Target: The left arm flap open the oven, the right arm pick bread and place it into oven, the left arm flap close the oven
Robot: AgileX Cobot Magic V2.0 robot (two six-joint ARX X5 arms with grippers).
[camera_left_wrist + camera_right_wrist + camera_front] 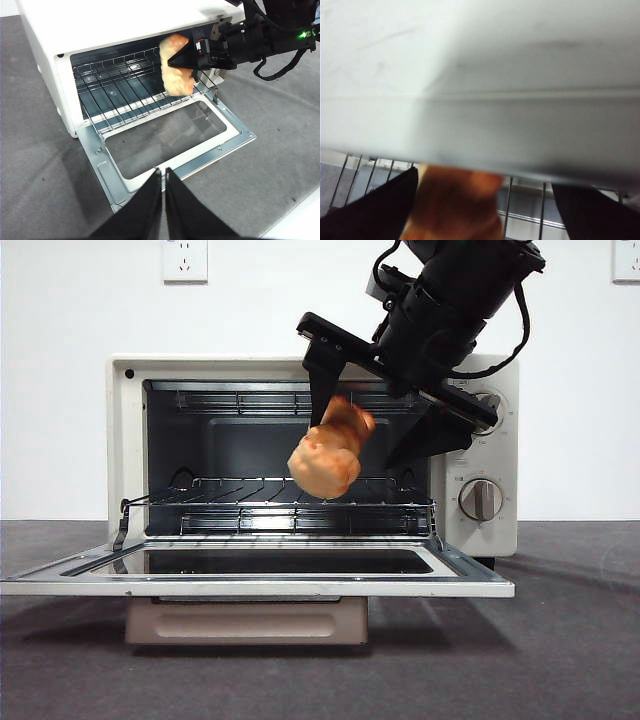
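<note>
The cream oven (125, 440) stands with its glass door (60, 580) flapped down flat. My right gripper (355, 445) reaches into the oven mouth from the upper right, its jaws spread wide and open. The golden bread (328, 455) hangs just above the wire rack (240, 508), touching only one jaw, with a clear gap to the other. The right wrist view shows the bread (455, 205) beside one jaw under the oven's top edge. My left gripper (162, 172) hovers shut and empty in front of the lowered door (235, 135), and from there I see the bread (176, 75) over the rack (115, 80).
Two beige dials (481, 498) sit on the oven's right panel, close to the right arm. The oven rests on a dark grey mat (560, 640) before a white wall with sockets (185, 258). A white table edge (300, 220) lies near the left gripper.
</note>
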